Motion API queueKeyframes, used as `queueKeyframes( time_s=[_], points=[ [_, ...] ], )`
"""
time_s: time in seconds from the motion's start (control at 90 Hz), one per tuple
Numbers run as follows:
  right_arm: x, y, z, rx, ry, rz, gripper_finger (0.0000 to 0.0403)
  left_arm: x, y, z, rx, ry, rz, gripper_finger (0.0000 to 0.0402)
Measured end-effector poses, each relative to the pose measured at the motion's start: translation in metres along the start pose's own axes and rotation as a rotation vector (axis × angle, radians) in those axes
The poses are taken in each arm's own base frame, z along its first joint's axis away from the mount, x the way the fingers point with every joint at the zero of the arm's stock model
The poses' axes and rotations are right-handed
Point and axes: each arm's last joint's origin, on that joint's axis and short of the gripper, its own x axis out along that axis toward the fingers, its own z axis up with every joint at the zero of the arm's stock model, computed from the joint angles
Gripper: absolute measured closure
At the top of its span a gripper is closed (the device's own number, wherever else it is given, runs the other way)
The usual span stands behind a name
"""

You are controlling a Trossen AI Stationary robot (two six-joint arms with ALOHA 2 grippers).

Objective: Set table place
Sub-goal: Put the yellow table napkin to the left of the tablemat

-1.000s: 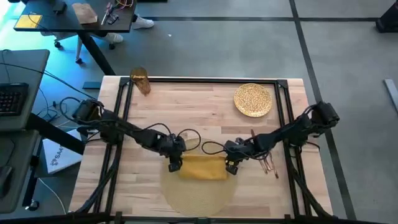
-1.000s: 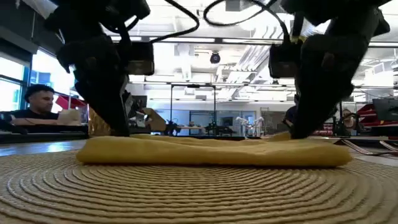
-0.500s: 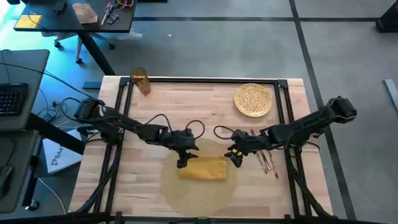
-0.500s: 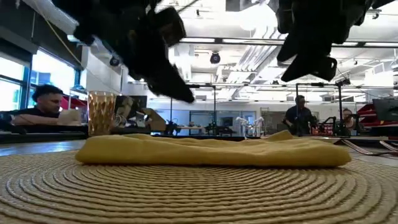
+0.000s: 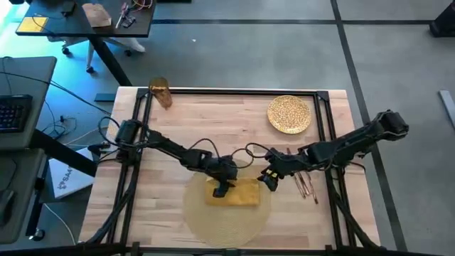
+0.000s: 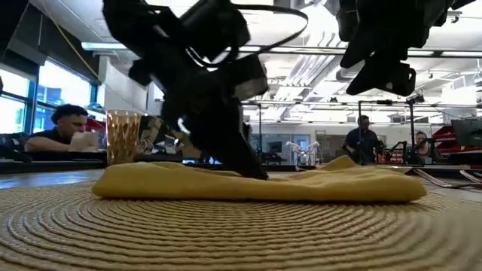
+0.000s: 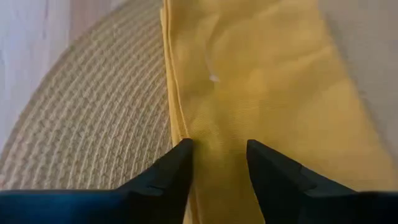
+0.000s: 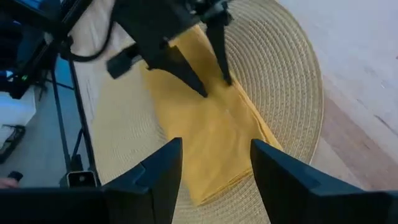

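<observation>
The left gripper (image 5: 222, 190) was down on the yellow napkin (image 5: 235, 193), its fingers (image 7: 176, 167) spread a little way apart with their tips pressed onto the cloth near one long folded edge, nothing clamped between them. In the low view that gripper (image 6: 252, 172) slanted down onto the top of the napkin (image 6: 301, 184), which lay flat and folded into a long strip.

The napkin sat on the round woven placemat (image 5: 213, 226), toward the mat's far half, with bare weave showing all around it. The placemat (image 6: 226, 233) rested on the near middle of the wooden desk (image 5: 213, 124).

The right gripper (image 5: 267, 179) hung above the desk just beside the napkin's right end, clear of the cloth. Its fingers (image 8: 158, 171) stood wide apart and held nothing; in its wrist view the napkin (image 8: 211, 137) and the left gripper (image 8: 211, 84) lay ahead of them.

The gold speckled plate (image 5: 289, 114) lay at the far right of the desk, well apart from the placemat. The amber cup (image 5: 161, 94) stood at the far left corner. The copper cutlery (image 5: 306, 183) lay in a bunch on the bare wood to the right of the placemat, near the right arm; I could not tell the separate pieces apart.

In the low view the cup (image 6: 123, 137) stood upright behind the napkin, and a person (image 6: 64, 128) sat in the room beyond the desk.
</observation>
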Motion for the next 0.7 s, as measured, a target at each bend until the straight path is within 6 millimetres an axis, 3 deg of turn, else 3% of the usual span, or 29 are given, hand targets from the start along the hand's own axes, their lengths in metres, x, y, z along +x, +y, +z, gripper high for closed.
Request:
queueKeyframes(
  time_s=[0.211,0.367,0.511,0.7],
  points=[
    [0.0,0.0,0.0,-0.012,0.003,0.0,0.0231,0.002,0.0,0.006,-0.045,0.024,0.002,0.0321],
    [0.0,-0.001,-0.001,-0.087,0.021,0.001,0.0231,-0.01,-0.002,0.021,-0.087,0.001,-0.002,0.0335],
    [-0.001,-0.001,-0.002,-0.195,0.042,0.009,0.0231,-0.023,-0.006,0.05,-0.061,-0.083,-0.01,0.0321],
    [-0.011,-0.001,0.002,-0.272,0.018,0.027,0.0231,-0.012,-0.001,0.057,-0.044,-0.099,0.044,0.0276]
  ],
)
